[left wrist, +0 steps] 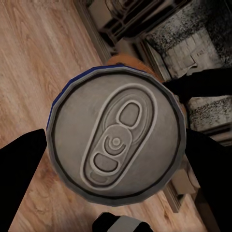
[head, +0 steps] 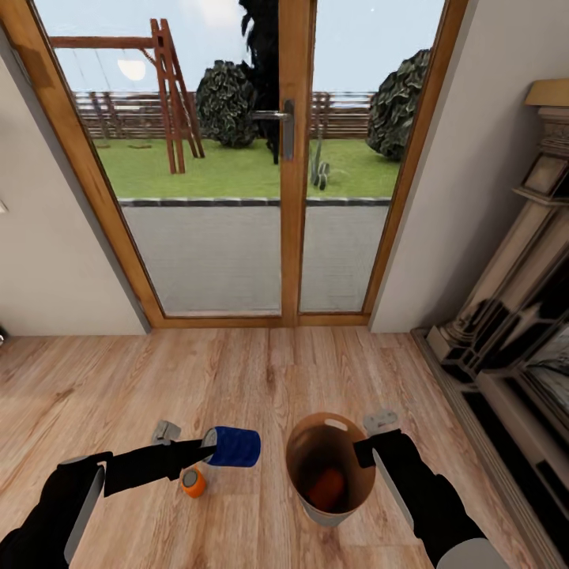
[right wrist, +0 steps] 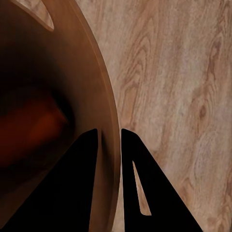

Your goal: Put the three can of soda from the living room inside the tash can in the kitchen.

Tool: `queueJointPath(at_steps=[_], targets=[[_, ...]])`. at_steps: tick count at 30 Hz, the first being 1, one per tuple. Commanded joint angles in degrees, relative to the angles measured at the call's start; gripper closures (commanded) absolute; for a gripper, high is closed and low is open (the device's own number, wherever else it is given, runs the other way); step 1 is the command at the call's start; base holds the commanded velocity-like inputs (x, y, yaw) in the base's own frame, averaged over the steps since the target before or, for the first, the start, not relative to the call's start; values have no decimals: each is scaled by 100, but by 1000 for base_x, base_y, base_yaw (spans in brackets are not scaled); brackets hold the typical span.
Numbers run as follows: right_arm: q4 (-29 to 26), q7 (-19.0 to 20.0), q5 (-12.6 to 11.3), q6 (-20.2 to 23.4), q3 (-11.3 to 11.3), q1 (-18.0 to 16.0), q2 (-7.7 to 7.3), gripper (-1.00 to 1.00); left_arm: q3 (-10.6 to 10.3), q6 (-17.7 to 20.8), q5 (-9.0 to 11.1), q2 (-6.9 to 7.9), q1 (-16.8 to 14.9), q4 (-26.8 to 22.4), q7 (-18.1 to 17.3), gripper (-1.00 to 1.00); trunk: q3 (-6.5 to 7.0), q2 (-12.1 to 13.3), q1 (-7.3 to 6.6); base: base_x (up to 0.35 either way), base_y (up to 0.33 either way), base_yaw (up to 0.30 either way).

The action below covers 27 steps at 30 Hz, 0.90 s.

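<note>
Blue soda can [left wrist: 116, 140] sits between left fingers [left wrist: 21, 164].

Black arms with grey panels end in a black wedge-fingered gripper [right wrist: 108, 140].

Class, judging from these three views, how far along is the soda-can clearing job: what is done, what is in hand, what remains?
Done: one orange-red can already lies inside the bin, whose rim the right gripper clamps. In hand: the left gripper holds the blue can on its side, beside the bin. Left: another orange can stands on the wood floor. The scene shows glass doors, not a kitchen.
</note>
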Motion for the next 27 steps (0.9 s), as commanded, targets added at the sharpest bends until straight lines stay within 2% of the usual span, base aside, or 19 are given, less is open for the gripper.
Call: queueJointPath(at_steps=[1, 10, 21, 27], targets=[[31, 31, -70, -44, 0, -4, 1, 100, -2, -1, 1, 0, 0, -20, 1, 100, 0, 0, 0, 0, 0, 0], [107, 31, -70, -113, -3, -38, -3, 100, 5, 18, 111, 2, 0, -51, -465, 100, 0, 0, 0, 0, 0, 0], [267, 31, -70, -125, -3, -128, 3, 100, -37, 24, 121, -25, 0, -32, -522, 100, 0, 0, 0, 0, 0, 0], [314, 31, -70, -126, 2, -148, 11, 100, -162, 23, 121, -150, 0, -5, -524, 100, 0, 0, 0, 0, 0, 0]])
